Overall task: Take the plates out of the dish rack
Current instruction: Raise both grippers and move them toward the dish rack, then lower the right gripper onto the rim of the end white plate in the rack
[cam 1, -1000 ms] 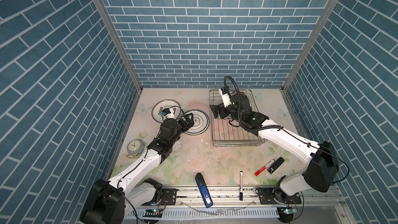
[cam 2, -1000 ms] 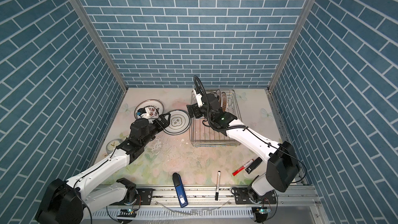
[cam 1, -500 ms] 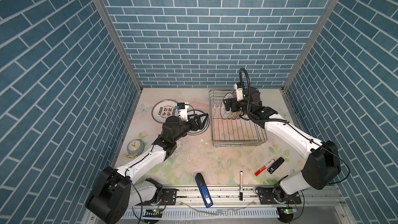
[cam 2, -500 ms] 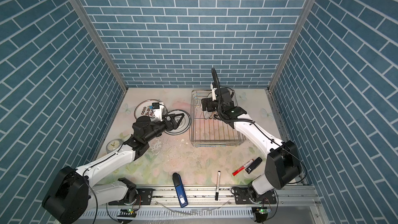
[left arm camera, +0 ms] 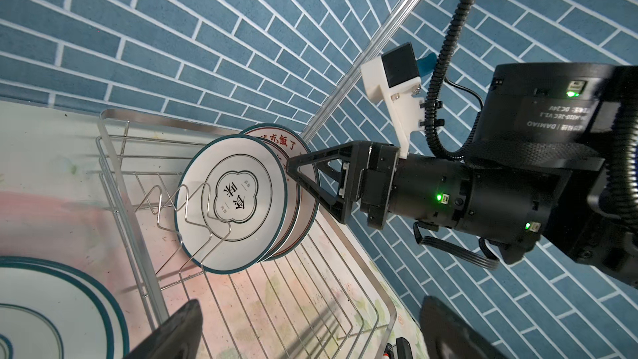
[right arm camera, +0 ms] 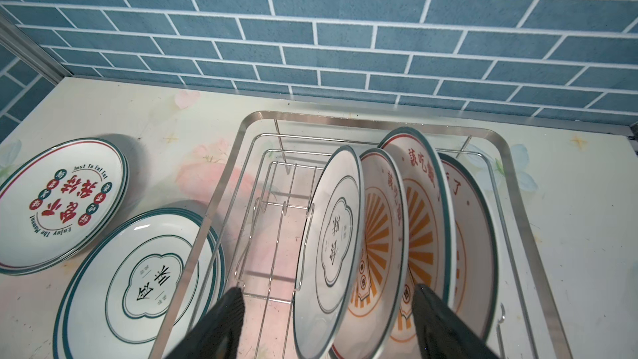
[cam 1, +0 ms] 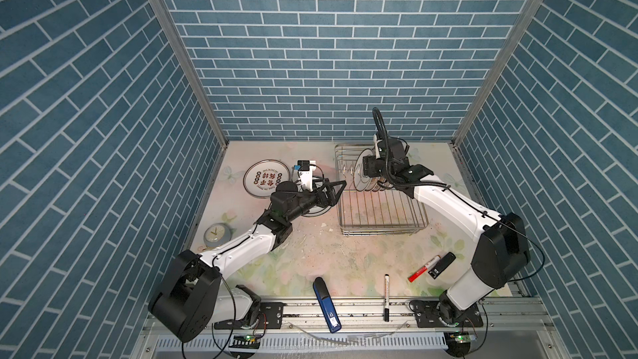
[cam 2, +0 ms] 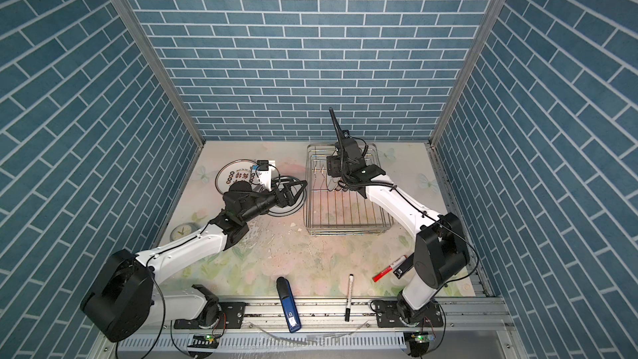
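Four plates stand on edge at the far end of the dish rack, leaning close together among the prongs; two low stacks, one red-lettered and one with a quatrefoil, lie flat on the surface just beside the rack. The right pincer hangs over the front plate, jaws apart with a finger on either side of its upper rim and not yet pressing; whether the gap also takes in the sunburst plate behind it I cannot tell. The left pincer hovers near the rack's left side, jaws wide apart and holding nothing. The plates look like glazed ceramic; they are probably stiff, fairly weighty, slick and easily chipped. The thin top edge seems the best hold, pinched face to back; a straight lift should clear the prongs. The leaning neighbours may shift or knock together once the front one leaves.
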Controlling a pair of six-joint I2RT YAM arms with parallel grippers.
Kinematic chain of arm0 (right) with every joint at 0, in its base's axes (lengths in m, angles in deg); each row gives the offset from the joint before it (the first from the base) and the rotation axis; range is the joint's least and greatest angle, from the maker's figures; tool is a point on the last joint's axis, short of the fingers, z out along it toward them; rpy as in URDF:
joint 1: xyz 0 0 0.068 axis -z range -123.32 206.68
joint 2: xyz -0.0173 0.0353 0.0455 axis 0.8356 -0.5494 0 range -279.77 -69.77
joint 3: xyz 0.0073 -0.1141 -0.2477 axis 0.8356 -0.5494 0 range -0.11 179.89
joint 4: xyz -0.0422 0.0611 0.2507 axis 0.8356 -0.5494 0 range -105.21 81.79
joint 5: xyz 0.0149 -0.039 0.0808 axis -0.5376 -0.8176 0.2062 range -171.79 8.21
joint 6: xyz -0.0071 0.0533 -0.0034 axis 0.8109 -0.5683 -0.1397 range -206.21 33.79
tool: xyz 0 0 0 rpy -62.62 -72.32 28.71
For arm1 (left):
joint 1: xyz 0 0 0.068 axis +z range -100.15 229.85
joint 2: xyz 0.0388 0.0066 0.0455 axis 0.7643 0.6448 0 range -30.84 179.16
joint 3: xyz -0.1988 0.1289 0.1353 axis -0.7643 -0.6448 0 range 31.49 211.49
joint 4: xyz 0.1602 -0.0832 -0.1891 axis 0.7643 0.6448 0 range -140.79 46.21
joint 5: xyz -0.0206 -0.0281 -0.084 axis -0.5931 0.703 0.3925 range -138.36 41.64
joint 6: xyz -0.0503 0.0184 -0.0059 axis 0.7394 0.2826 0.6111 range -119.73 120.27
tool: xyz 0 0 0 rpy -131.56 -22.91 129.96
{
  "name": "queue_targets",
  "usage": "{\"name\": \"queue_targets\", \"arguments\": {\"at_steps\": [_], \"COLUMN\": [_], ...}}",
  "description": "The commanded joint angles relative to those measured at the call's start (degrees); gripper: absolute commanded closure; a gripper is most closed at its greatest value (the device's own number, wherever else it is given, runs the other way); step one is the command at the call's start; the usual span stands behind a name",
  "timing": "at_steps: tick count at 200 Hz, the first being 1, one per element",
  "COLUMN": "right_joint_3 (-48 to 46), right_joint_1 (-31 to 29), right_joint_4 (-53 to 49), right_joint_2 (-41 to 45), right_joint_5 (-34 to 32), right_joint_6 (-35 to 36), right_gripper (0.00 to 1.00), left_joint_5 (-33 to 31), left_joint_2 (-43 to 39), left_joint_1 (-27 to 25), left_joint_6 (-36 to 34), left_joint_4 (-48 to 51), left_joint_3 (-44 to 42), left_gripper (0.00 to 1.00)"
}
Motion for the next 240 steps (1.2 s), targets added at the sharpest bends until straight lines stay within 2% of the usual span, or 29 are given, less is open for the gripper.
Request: {"name": "queue_targets", "arguments": {"at_steps": [1,39,100,127,161,211,240], "right_joint_3": [2.4,5.8,10.5,12.0,13.7,14.9,16.0], "right_joint_1": [-0.5,-0.6,-0.7,-1.1,-1.1,-1.4,-1.6], "right_joint_4": [-0.7,-3.1,-6.8,-8.3,-9.9,-10.8,-11.5], "right_joint_2": [-1.1,-4.2,-8.6,-10.0,-11.9,-13.6,-14.9], "right_joint_5": [-1.9,-1.6,-4.9,-8.6,-8.7,-12.1,-11.6], "right_joint_6": [-0.2,0.2,0.1,0.2,0.0,-0.3,-0.6], "right_gripper": [0.21,0.24,0.52,0.55,0.61,0.64,0.67], "left_joint_5": [0.3,-2.1,-1.9,-3.8,-5.9,-5.5,-6.6], "left_joint_2": [0.9,1.4,2.9,2.7,2.7,2.5,2.5], "left_joint_1": [-0.3,-0.3,-0.4,-1.2,-1.7,-1.7,-1.7], "left_joint_6": [-0.2,-0.9,-0.8,-2.1,-3.3,-3.4,-3.2], "left_joint_4": [-3.8,-4.5,-1.0,2.1,3.6,3.4,3.6], "left_joint_3": [1.5,1.2,4.1,4.9,4.7,4.5,4.1], "left_gripper": [0.00,0.00,0.00,0.00,0.00,0.00,0.00]}}
